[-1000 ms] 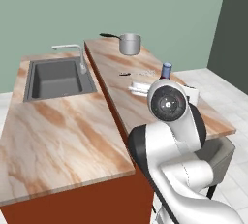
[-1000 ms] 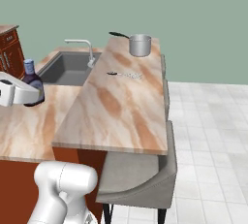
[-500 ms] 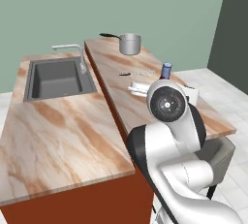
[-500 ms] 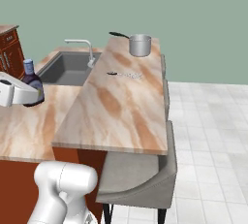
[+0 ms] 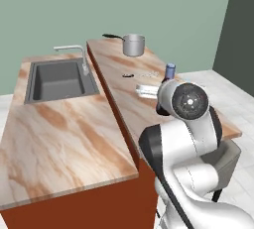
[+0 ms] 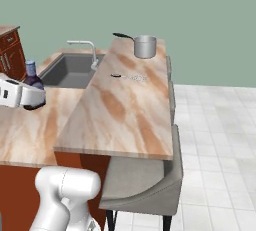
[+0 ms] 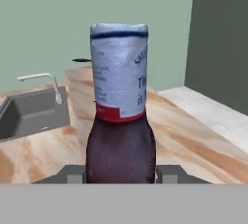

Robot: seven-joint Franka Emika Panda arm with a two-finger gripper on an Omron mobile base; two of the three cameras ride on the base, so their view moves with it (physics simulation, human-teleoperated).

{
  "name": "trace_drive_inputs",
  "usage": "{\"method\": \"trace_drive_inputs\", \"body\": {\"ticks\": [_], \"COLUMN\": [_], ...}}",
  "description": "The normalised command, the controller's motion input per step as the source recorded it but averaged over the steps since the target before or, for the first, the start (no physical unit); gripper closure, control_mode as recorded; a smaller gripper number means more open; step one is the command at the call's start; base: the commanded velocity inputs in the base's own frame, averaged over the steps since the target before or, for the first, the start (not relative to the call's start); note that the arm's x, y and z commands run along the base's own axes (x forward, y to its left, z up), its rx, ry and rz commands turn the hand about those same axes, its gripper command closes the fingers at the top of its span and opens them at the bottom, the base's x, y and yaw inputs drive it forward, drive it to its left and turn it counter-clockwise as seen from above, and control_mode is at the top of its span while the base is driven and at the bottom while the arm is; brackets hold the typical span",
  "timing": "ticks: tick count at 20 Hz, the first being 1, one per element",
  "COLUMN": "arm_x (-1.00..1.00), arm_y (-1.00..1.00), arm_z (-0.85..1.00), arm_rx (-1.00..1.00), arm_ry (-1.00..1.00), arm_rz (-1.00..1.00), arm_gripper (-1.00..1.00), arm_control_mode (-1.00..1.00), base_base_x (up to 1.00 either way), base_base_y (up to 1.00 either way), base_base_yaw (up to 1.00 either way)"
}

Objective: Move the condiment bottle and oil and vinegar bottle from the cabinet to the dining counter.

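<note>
I'm on the first carry: gripper [image 7: 121, 173] is clamped on the condiment bottle [image 7: 121, 116], fingers [image 7: 167, 173] pressed to both sides of its dark-brown belly. Bottle stands upright in the hand, over the dining counter [image 6: 125, 110]; I can't tell whether its base touches the slab. In the left base view it sits at about 11 o'clock of the arm's big joint, blue cap [image 5: 170, 68] poking up behind it. In the right base view the bottle [image 6: 33, 87] is at 9 o'clock, at the frame's edge.

Next move, as I judge it: lower until the base bears on the marble, then release and back straight off. Squat, round-shouldered body, so it should stand steady. Looks like smooth glass, so a loose grip could slip. The pale label wraps the neck.

Slab is polished beige marble with brown veins, flat. Steel saucepan [image 5: 134, 44] at the far end, 12 o'clock. Grey sink [image 5: 59, 78] with a bent faucet [image 6: 86, 50] on the neighbouring slab. The oil bottle isn't fetched yet.
</note>
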Motion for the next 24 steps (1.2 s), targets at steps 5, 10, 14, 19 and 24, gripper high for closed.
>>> {"method": "trace_drive_inputs", "body": {"ticks": [5, 10, 14, 19, 24], "arm_x": [0.02, 0.16, 0.22, 0.18, 0.28], "arm_y": [-0.25, -0.32, -0.33, -0.38, -0.34], "arm_z": [0.0, -0.04, -0.09, -0.08, -0.16], "arm_rx": [0.01, 0.0, 0.0, 0.0, 0.04], "arm_ry": [0.11, 0.07, 0.06, 0.0, 0.0], "arm_rz": [0.51, 0.51, 0.5, 0.5, 0.45], "arm_gripper": [1.0, 1.0, 1.0, 1.0, 1.0], "arm_control_mode": [-1.0, -1.0, -1.0, -1.0, -1.0], "base_base_x": [0.0, 0.0, 0.0, 0.0, 0.0], "base_base_y": [0.0, 0.0, 0.0, 0.0, 0.0], "base_base_yaw": [0.0, 0.0, 0.0, 0.0, 0.0]}}
